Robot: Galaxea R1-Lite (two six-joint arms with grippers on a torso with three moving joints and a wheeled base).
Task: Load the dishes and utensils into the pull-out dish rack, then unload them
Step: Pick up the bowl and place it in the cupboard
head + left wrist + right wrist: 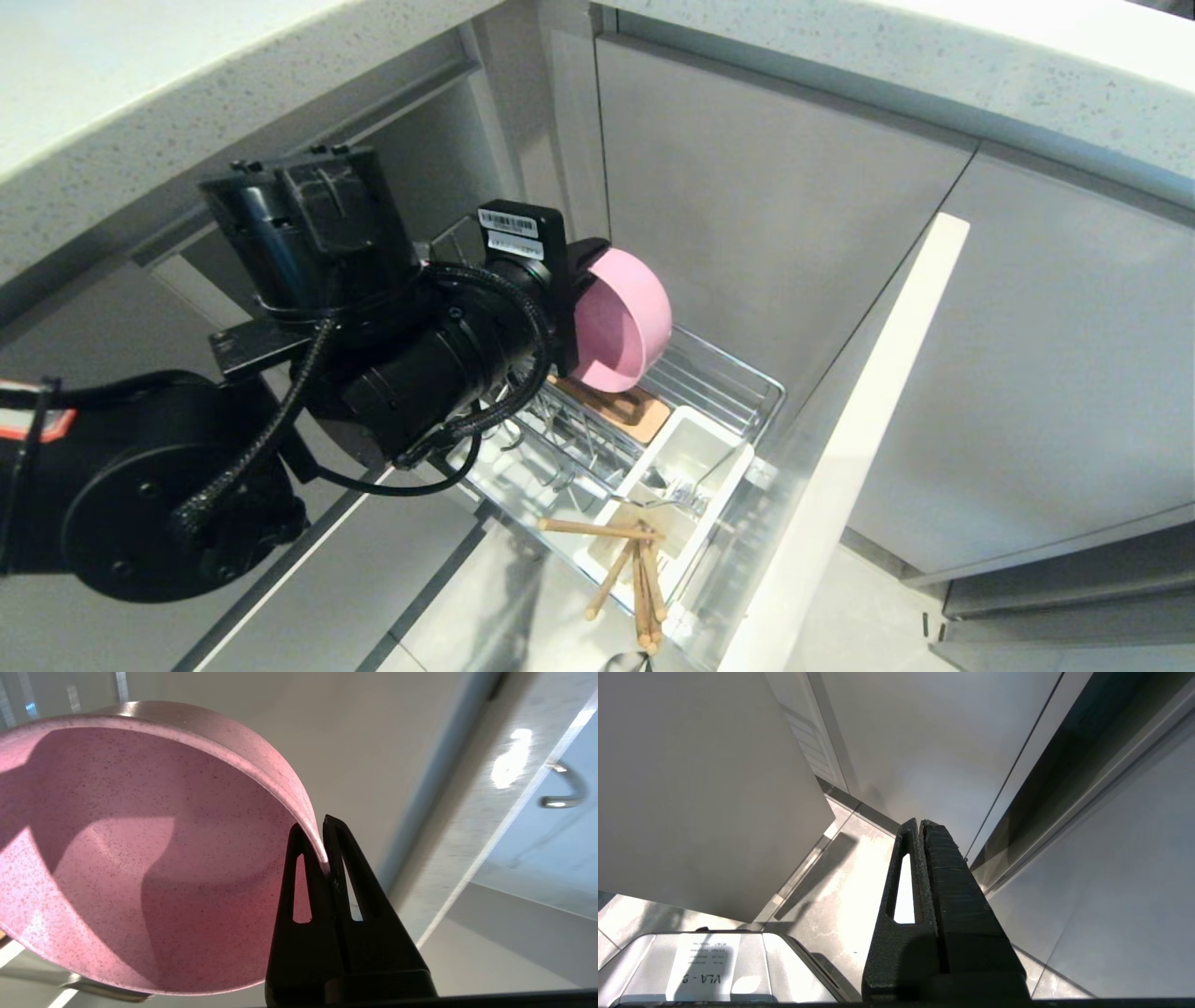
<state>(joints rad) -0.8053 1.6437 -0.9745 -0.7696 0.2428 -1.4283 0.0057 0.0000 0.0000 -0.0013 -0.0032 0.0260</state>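
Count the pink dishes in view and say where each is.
1. The pink bowl is tilted on its side, pinched by its rim in the left gripper above the pull-out dish rack. The arm may hide others.

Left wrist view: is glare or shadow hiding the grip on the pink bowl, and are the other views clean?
Left wrist view: shadows cross the inside of the pink bowl, yet the left gripper pinching its rim reads clearly; glare sits only on the panel behind. Head view: the grip is in view, and the chopsticks are evenly lit. Right wrist view: bright floor glare behind the shut right gripper.
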